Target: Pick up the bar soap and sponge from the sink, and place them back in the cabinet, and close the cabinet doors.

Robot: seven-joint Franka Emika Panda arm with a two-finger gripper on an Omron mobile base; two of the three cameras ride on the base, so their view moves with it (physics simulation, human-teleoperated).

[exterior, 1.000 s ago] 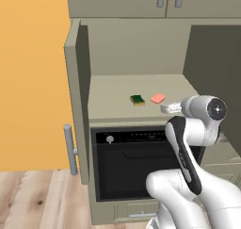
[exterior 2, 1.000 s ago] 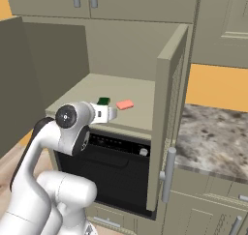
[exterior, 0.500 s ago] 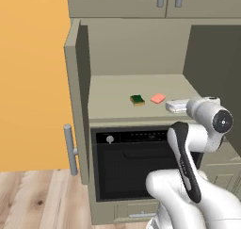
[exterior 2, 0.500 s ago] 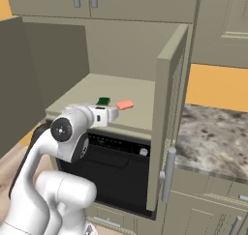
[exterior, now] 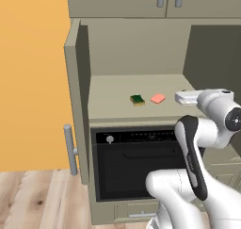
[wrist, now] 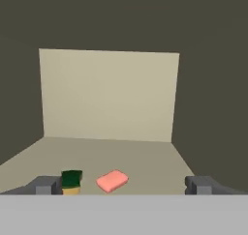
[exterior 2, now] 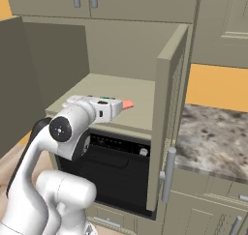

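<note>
The small green-and-yellow sponge (exterior: 137, 99) and flat salmon-pink bar soap (exterior: 158, 98) lie side by side on the olive-grey cabinet's beige shelf (exterior: 113, 101), so the gripper (wrist: 123, 184), fingers apart and empty, hangs near the shelf's front edge with both tall doors (exterior: 77, 101) open.

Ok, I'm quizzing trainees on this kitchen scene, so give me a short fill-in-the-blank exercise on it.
1. The bar soap and the sponge both lie on the cabinet's beige ____.
2. The cabinet doors stand ____.
3. The gripper holds nothing; its jaws are ____.
4. Below the shelf sits a black ____.

Missing words: shelf; open; open; oven
</note>
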